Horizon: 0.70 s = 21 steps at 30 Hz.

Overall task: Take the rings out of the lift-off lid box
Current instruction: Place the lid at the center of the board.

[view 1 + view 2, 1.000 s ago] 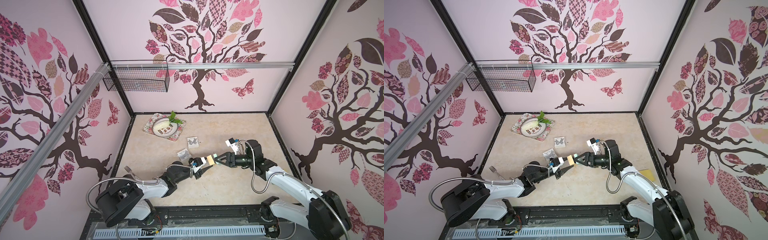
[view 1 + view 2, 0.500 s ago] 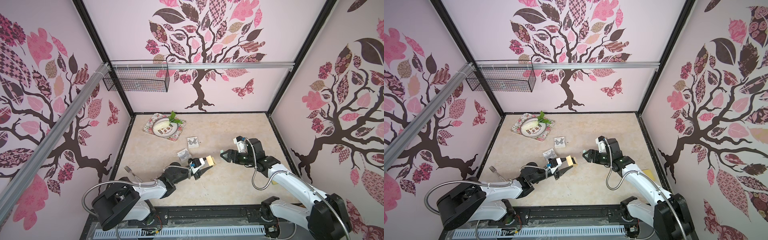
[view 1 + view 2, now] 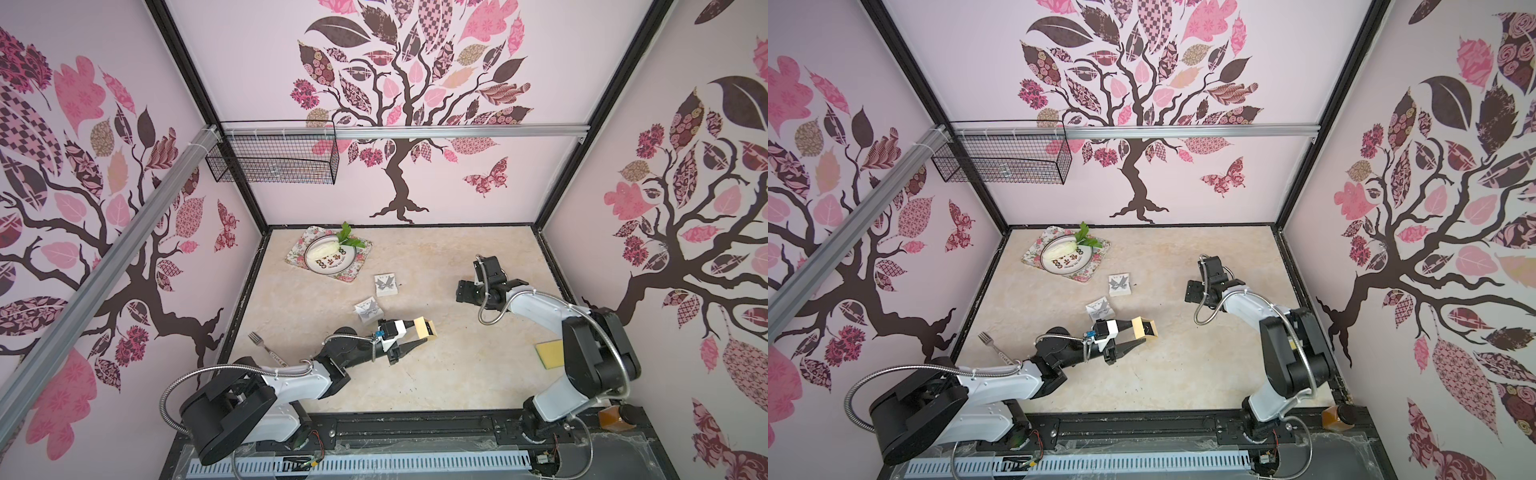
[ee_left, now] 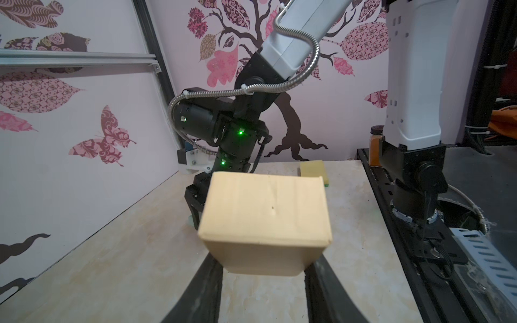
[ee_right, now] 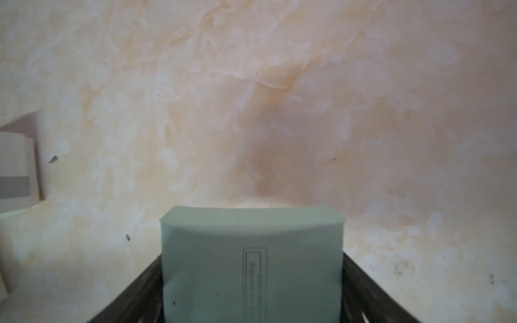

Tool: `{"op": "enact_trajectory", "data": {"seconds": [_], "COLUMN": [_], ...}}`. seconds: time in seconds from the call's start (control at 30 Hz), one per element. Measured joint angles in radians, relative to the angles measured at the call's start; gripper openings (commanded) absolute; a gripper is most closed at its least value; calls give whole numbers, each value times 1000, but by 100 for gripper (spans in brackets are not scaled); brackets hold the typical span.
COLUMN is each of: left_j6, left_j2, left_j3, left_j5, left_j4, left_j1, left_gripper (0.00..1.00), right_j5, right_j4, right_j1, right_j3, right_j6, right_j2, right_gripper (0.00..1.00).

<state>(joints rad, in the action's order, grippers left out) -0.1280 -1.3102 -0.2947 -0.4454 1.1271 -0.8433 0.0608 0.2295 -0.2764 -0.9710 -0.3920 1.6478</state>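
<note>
**Beige marbled table: box open, rings not yet seen**

Beige marbled tabletop [image 3: 457, 382] makes the floor of a cell whose walls carry a pink and brown tree pattern. Nearest to the robot bases, the left gripper [image 3: 419, 333] is clamped on the tan cardboard box base [image 4: 265, 212], one jaw on each side wall. It holds the base above the table, tilted, and the black inside shows in both top views. The rings do not show in any view. I judge they lie inside this base, but its inside is too small to read. On the left side lies a silvery metal fork [image 3: 262, 345], and at the right edge a yellow sponge [image 3: 548, 355].

A little farther, the right gripper [image 3: 462, 291] points down and grips the pale grey-green lid [image 5: 251, 251] between its jaws, close over the table. Whether the lid touches the table I cannot tell. Beyond the base sit two small white gift boxes [image 3: 368, 309], then a round white plate [image 3: 332, 270] on a flowered tray [image 3: 355, 274]. Farthest, on the back wall, hangs a black wire basket [image 3: 270, 162].

Rings of this kind should be very light, hard and smooth, so they may roll or slide away easily. Thin ones are difficult to pinch when flat. Taking each across its band, or tipping the base slowly, seems safer. Cardboard walls are soft, so the squeeze should be gentle.
</note>
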Motion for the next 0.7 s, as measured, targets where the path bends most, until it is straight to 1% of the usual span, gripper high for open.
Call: {"op": "enact_trajectory", "data": {"seconds": [0.07, 0.23, 0.33, 0.47, 0.53, 0.57, 0.7], "left_j6": [7, 21, 24, 24, 26, 27, 29], "left_j2": [-2, -2, -2, 0, 2, 5, 7], "left_j3": [0, 0, 0, 0, 2, 2, 2], "left_j5": [-13, -37, -43, -48, -51, -51, -54], "left_j4": [5, 11, 14, 16, 16, 16, 18], "left_j1": [0, 0, 0, 0, 0, 0, 0], "left_gripper": [26, 26, 26, 25, 24, 24, 24], "right_j5": [22, 45, 47, 48, 48, 48, 42], "right_j4": [7, 35, 43, 51, 63, 70, 98], "right_j1": [5, 4, 5, 5, 10, 11, 11], "right_j3": [-35, -106, -132, -137, -138, -139, -139], "right_j6": [5, 13, 13, 14, 15, 16, 27], "right_j2": [47, 138, 176, 193, 195, 195, 175], "right_gripper": [85, 90, 90, 91, 95, 99, 100]}}
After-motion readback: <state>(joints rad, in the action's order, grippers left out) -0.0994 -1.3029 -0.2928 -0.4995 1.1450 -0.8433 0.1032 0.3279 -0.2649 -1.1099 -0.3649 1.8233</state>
